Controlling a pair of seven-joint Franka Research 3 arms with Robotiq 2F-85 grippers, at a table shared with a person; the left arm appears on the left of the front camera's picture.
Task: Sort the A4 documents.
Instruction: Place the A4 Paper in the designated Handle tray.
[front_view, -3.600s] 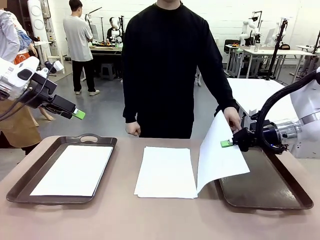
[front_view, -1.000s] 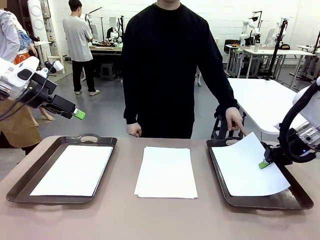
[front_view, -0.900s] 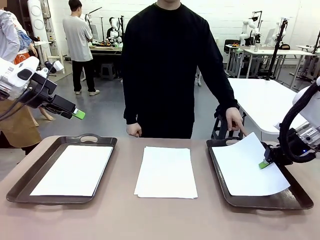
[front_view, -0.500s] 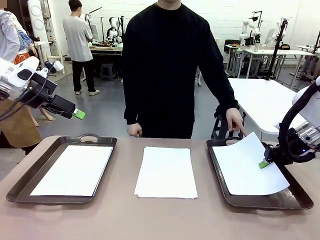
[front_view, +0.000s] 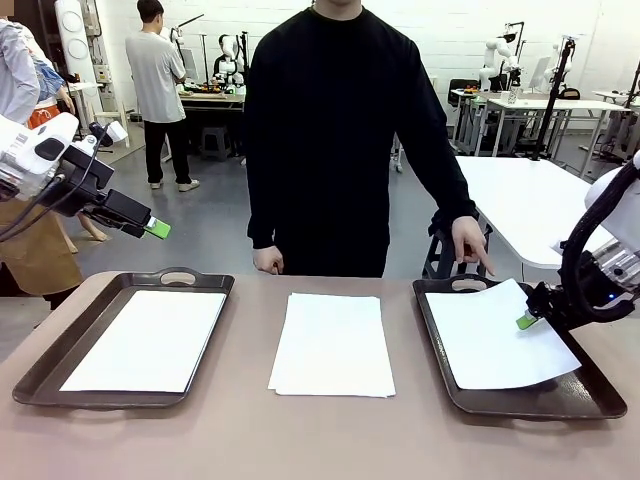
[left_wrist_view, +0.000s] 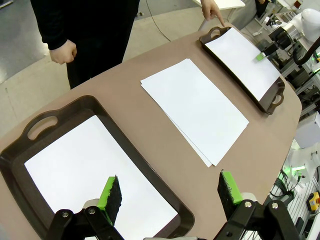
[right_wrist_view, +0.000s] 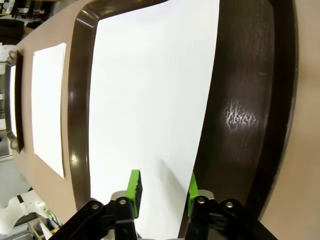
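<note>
Left gripper (left_wrist_view: 170, 182): up high at the table's left side, looking down over the left tray (front_view: 100, 399), fingers spread wide and nothing between them
Right gripper (right_wrist_view: 163, 186): down low over the right side of the right tray (front_view: 520, 408), green pads parted, with the paper's long edge running through the gap between them and no pinch on it that I can see
Right-tray sheet (front_view: 500, 335): one white A4 document lying in the right tray, a touch askew, its far corner up by the tray's far handle
Middle stack (front_view: 333, 343): more A4 documents in a loose pile on the bare table (front_view: 330, 440) between the two trays, edges slightly fanned
Left-tray sheet (front_view: 148, 338): white paper flat on the left tray's floor, dark rim showing all round
Pointing hand (front_view: 470, 243): the person's index finger aimed down at the right tray's far handle, just beside the sheet's corner
Other hand (front_view: 266, 260): a loose fist at the table's far edge, well clear of the paper
</note>
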